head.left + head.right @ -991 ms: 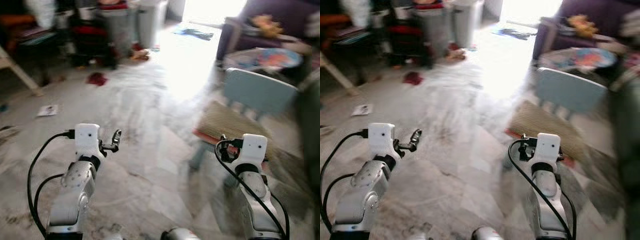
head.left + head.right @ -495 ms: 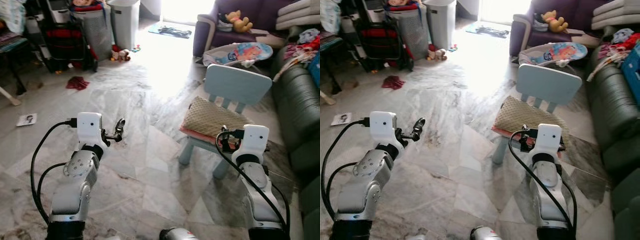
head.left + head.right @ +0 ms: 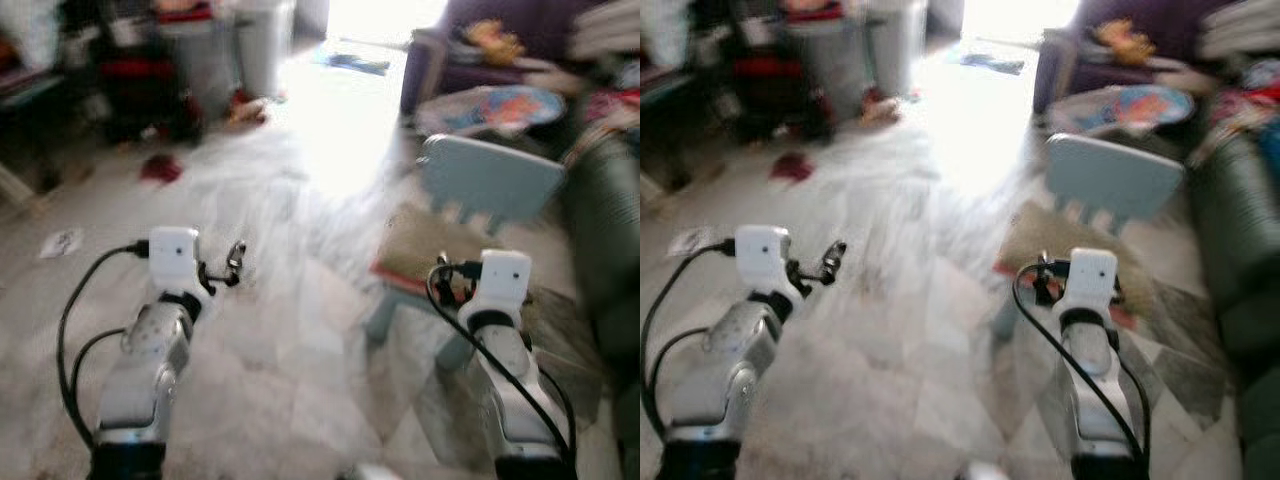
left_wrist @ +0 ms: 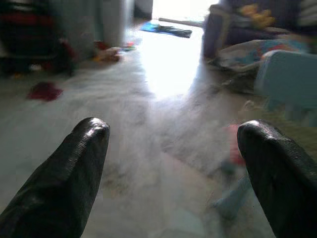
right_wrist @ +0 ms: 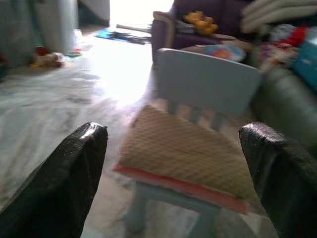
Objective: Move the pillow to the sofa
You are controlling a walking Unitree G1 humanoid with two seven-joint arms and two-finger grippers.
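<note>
Both arms are held fwd at about the same height, above marble floor (image 3: 290, 330); head views are blurred. Left gripper (image 4: 173, 168) is seen w/ fingers spread wide apart, nothing between them, over bare floor. Right gripper (image 5: 173, 173) is likewise spread wide & holds nothing; it is aimed at the pillow (image 5: 183, 148), which is framed between its fingers but not touched.

The pillow, tan w/ a woven pattern & a red-orange edge, is laid flat on the seat of a small light-blue chair (image 5: 208, 82), just ahead of the right arm. In the head views it is seen as a tan patch (image 3: 430, 245) below the chair back (image 3: 490, 180).

To the right, a dark green sofa (image 3: 1230, 240) is seen beside the chair, clothes piled on its far end. Farther back, a purple sofa (image 5: 218, 20) w/ a yellow soft toy (image 5: 198, 20) is seen, next to a bright doorway. Far left: bins, dark clutter & a red cloth (image 4: 44, 90) on the floor, too blurred for detail.
</note>
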